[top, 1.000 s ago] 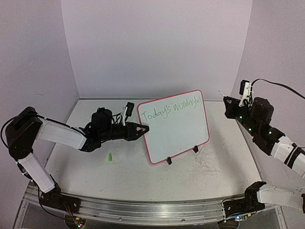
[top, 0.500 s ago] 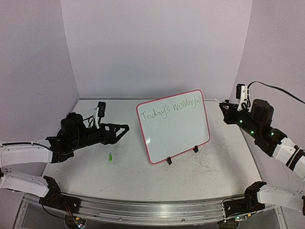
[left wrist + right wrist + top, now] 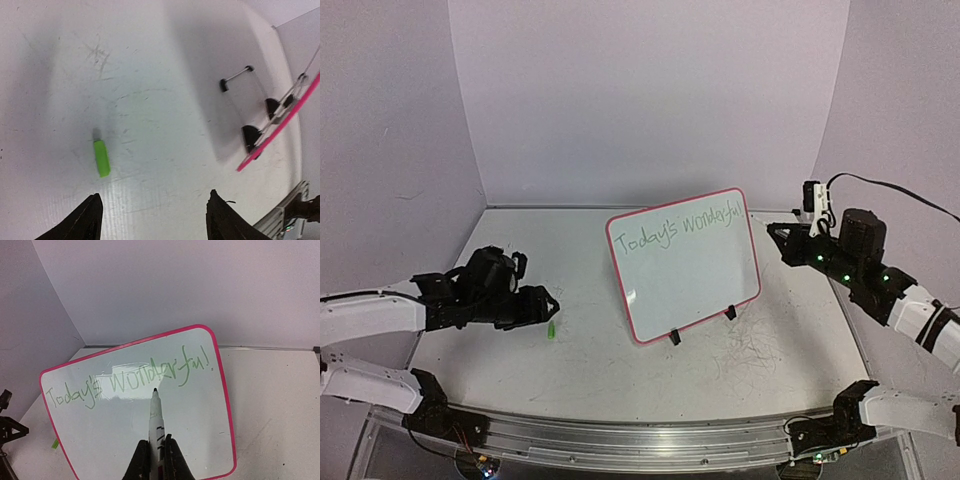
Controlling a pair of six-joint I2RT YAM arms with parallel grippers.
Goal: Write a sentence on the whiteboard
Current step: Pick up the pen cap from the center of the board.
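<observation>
Found whiteboard (image 3: 690, 285) propped mid-bench on black clip feet, leaning back, face toward the arms, on scribbled grey bench (image 3: 620, 385). Reads sentence (image 3: 680, 228) "Today's wonderful" in thin green along the top, slanting up to the right. Looks finished, so probably down to capping the pen.

Turns on the green cap (image 3: 101, 157). Lying flat on bare bench just ahead of left jaws (image 3: 153, 200), a bit left of their centre line in the wrist view, with long axis running roughly away from the jaws at a slight slant. From above, lies just beside left jaws (image 3: 546, 300) on the near-edge side, well apart from the board's left edge. Nearer the left arm by far, with the right arm beyond the board from it. Closing line already set across the cap's short side, so judging little wrist turn needed: reach forward and down, small shift left.

Logging left jaws as spread wide, nothing between, touching nothing seen.

Logging right jaws (image 3: 156, 446) as clenched on marker (image 3: 155, 412), white barrel straight out, dark tip aimed at the middle of "wonderful". From above, right jaws (image 3: 778, 238) hang just off the board's right edge, so judging tip off the surface. Cannot confirm contact from wrist view alone.
</observation>
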